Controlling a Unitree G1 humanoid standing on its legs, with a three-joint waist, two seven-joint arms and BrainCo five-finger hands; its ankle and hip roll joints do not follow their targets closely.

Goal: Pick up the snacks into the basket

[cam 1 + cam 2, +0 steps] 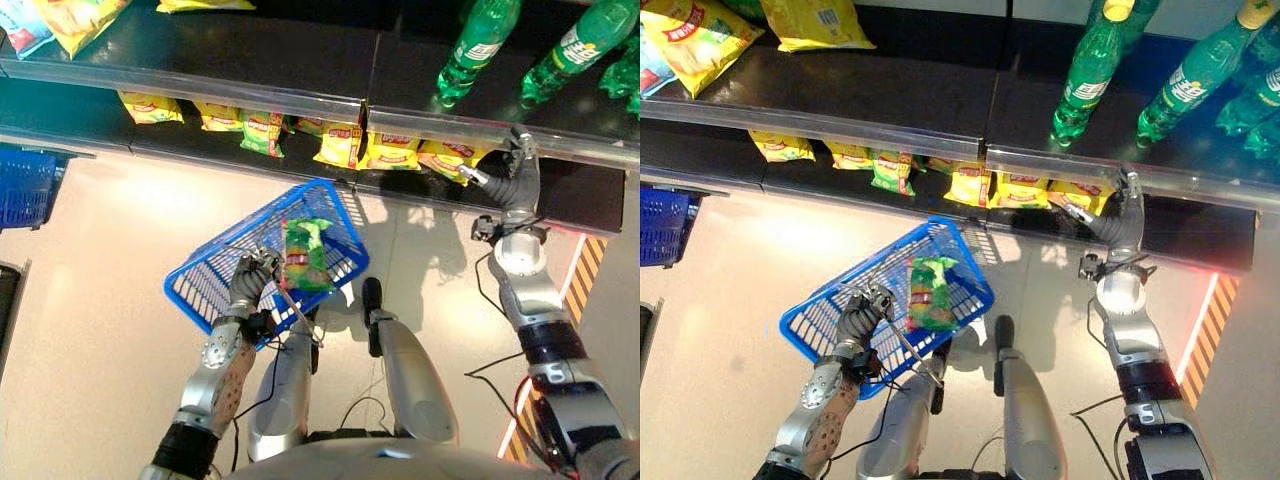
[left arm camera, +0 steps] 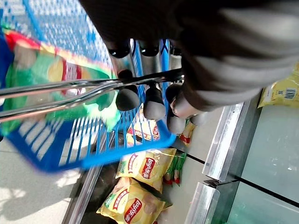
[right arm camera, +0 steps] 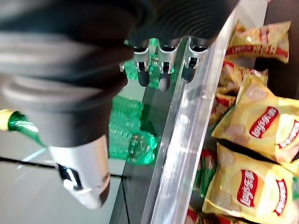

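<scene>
The left hand (image 1: 252,277) has its fingers curled around the metal handle (image 2: 84,86) of the blue basket (image 1: 210,280), and a green snack bag (image 1: 305,255) lies inside it. The right hand (image 1: 508,165) is raised at the front edge of the shelf (image 1: 440,125) with relaxed, spread fingers that hold nothing, just beside the yellow chip bags (image 1: 395,150) on the lower shelf.

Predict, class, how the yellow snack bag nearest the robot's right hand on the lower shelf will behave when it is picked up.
The yellow snack bag looks puffed and glossy, so it is probably light for its size and may slip between the fingers of the right hand. Being a soft film pouch, it would likely crumple or flop rather than hold shape. A hard squeeze might crush its contents.
</scene>
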